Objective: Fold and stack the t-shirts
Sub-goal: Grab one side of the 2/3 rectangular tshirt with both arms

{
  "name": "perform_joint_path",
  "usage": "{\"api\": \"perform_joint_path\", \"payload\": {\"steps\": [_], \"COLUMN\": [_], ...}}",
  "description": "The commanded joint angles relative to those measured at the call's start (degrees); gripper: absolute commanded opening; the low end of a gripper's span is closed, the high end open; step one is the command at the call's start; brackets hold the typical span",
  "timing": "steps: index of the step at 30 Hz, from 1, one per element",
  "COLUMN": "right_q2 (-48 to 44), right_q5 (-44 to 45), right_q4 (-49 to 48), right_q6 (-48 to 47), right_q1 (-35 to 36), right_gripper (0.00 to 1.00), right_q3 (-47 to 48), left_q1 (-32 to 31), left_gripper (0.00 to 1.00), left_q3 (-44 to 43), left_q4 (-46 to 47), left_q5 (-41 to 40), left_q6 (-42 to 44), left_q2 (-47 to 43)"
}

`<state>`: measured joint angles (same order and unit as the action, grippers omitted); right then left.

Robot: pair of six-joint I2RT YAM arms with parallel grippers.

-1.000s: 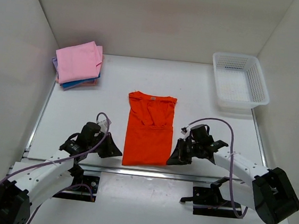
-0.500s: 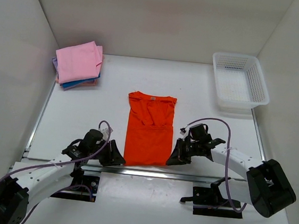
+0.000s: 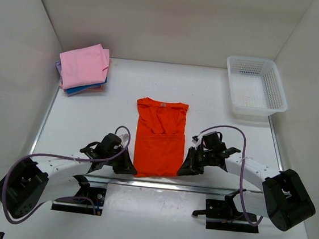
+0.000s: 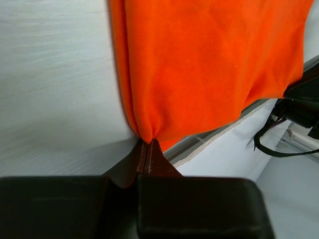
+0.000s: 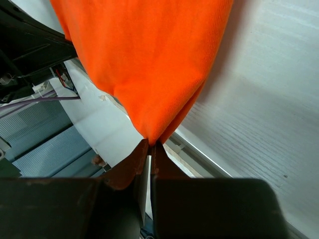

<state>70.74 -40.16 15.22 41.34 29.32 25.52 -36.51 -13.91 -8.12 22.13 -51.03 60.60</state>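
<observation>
From above, the orange t-shirt (image 3: 158, 145) lies as a long rectangle on the table (image 3: 84, 126), collar at the far end; the wrist views show the left gripper (image 4: 147, 148), then the right gripper (image 5: 149, 148), each clamped tight on a fine-knit hem corner.

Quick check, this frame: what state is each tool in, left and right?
Left tool: closed, pinching the near left hem corner of the orange t-shirt.
Right tool: closed, pinching the near right hem corner of the same shirt.
</observation>
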Motion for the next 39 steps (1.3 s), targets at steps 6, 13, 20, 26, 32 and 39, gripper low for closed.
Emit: {"api": "perform_joint_path", "payload": {"steps": [6, 13, 20, 26, 32, 39], "right_q2": [-1.04, -1.92, -5.0, -6.31, -8.51, -2.63], "right_q5": [-1.41, -0.88, -0.27, 0.7, -0.61, -1.23], "right_q4": [0.16, 1.74, 4.28, 6.75, 11.48, 17.9], "right_q6": [-1.88, -2.76, -2.23, -2.32, -3.28, -8.99], "right_q1": [-1.55, -1.81, -1.63, 0.12, -1.89, -4.97], "right_gripper": [0.0, 0.0, 0.01, 0.0, 0.0, 0.0], "right_q3": [0.67, 0.58, -0.38, -0.04, 4.53, 18.5], "left_q1": [-0.49, -1.11, -0.67, -1.28, 1.44, 6.89], "left_gripper": [0.0, 0.0, 0.0, 0.0, 0.0, 0.0], "left_q3": [-2.61, -0.68, -1.73, -3.83, -11.29, -21.41], "left_q4": [-4.97, -5.41, -9.99, -12.88, -16.92, -17.55], "left_q5": [-3.32, -2.62, -2.62, -1.22, -0.51, 1.86], "left_q6": [2.68, 1.98, 2.77, 2.51, 2.94, 7.95], "left_q2": [-1.62, -3.82, -8.29, -11.72, -14.81, -9.02]}}
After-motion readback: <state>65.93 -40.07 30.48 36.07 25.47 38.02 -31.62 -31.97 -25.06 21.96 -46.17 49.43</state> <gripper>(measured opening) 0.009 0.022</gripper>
